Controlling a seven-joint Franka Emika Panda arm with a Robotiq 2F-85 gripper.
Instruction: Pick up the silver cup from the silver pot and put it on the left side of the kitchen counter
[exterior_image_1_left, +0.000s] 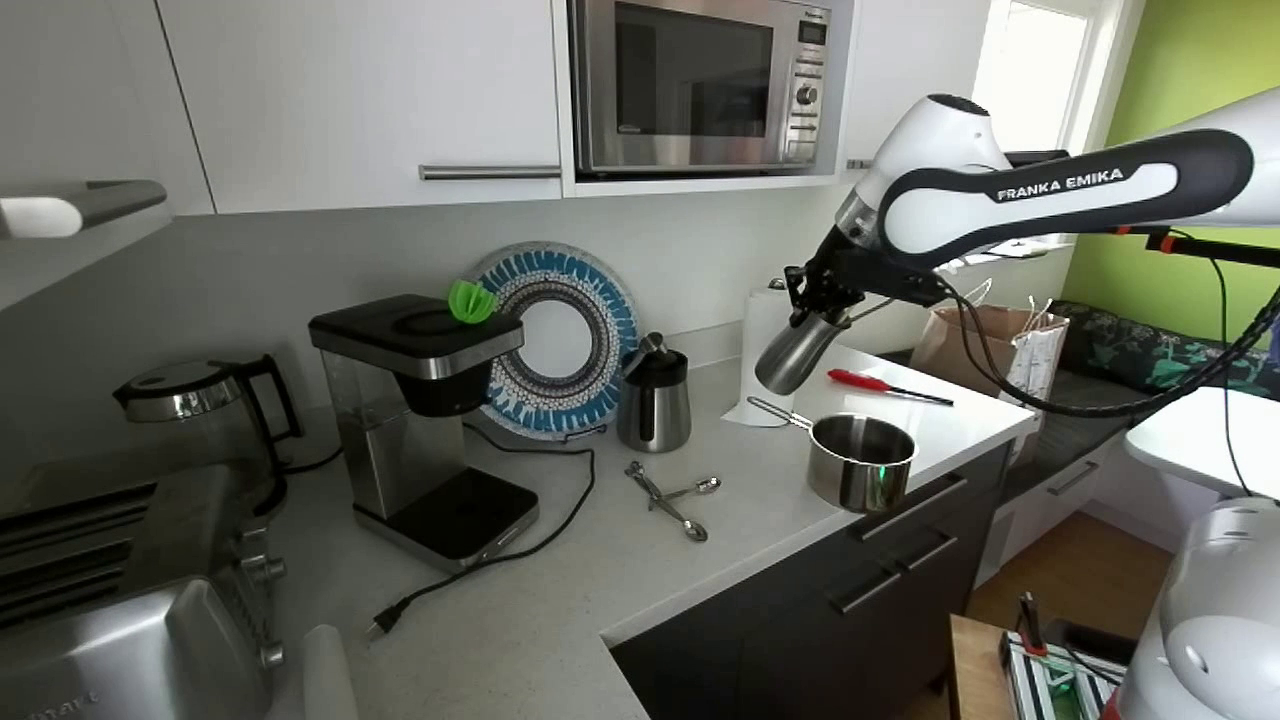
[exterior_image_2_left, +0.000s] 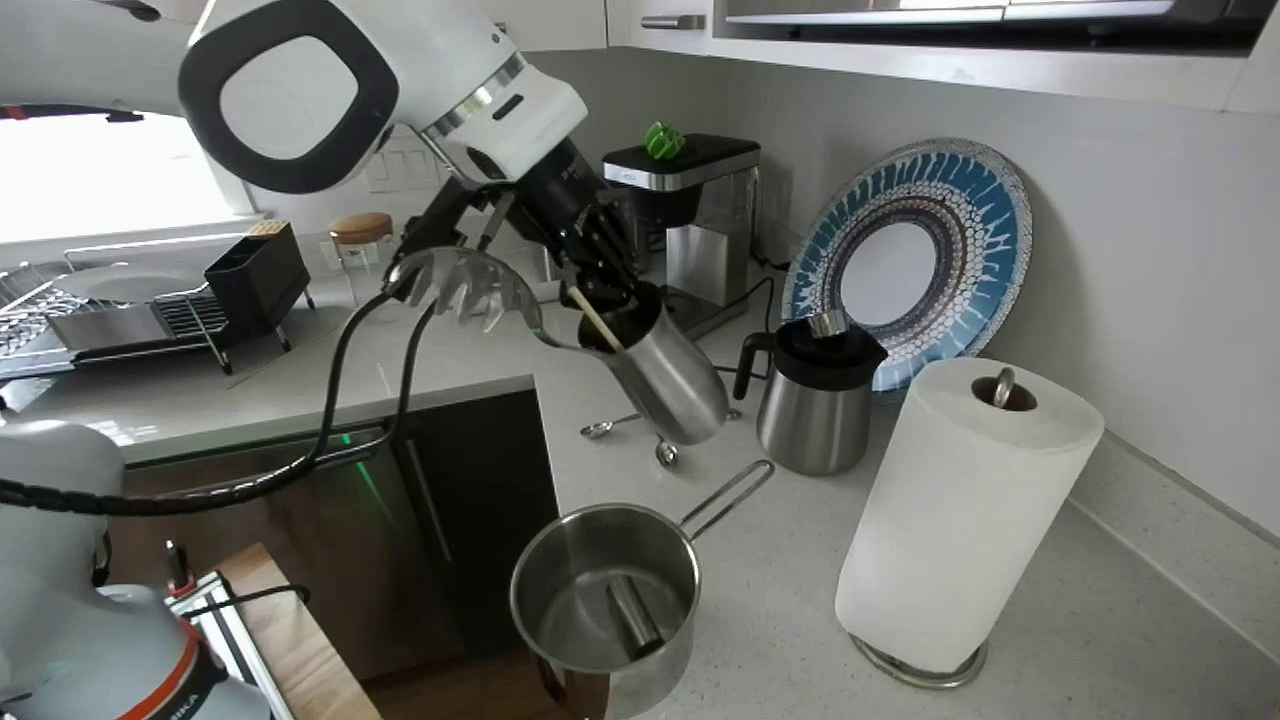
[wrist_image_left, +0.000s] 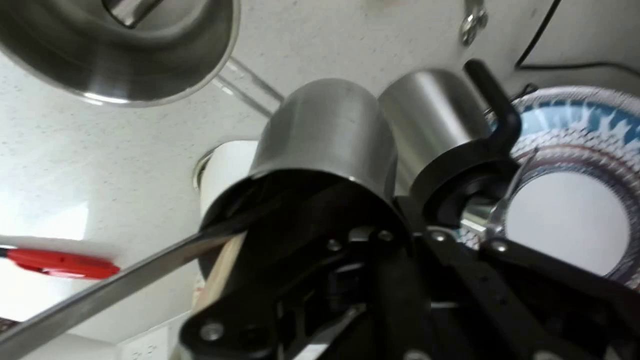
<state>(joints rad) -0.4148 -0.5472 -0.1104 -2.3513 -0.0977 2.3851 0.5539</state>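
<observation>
Carafe (exterior_image_2_left: 818, 420), paper towel roll (exterior_image_2_left: 970, 520), small spoons (exterior_image_1_left: 662, 498) and red-handled tool (exterior_image_1_left: 880, 386) on counter (exterior_image_2_left: 775, 600) around silver pot (exterior_image_1_left: 855, 480). In wrist view, metal tumbler (wrist_image_left: 330, 130) blocks sight of part of paper towel roll. End effector (exterior_image_2_left: 622, 290) grasps metal tumbler near rim, tilted, clear of counter; toothed server (exterior_image_2_left: 480, 275) and wooden stick (exterior_image_2_left: 596, 320) jut from its mouth. Silver pot at counter edge, handle toward carafe; small metal cylinder lies on side inside.

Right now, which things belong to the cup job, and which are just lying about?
Job:
silver pot
silver cup, the metal tumbler in the gripper
kitchen counter
gripper, which holds the silver cup

Just lying about:
small metal spoons
red-handled tool
paper towel roll
coffee maker
patterned plate
toaster
</observation>
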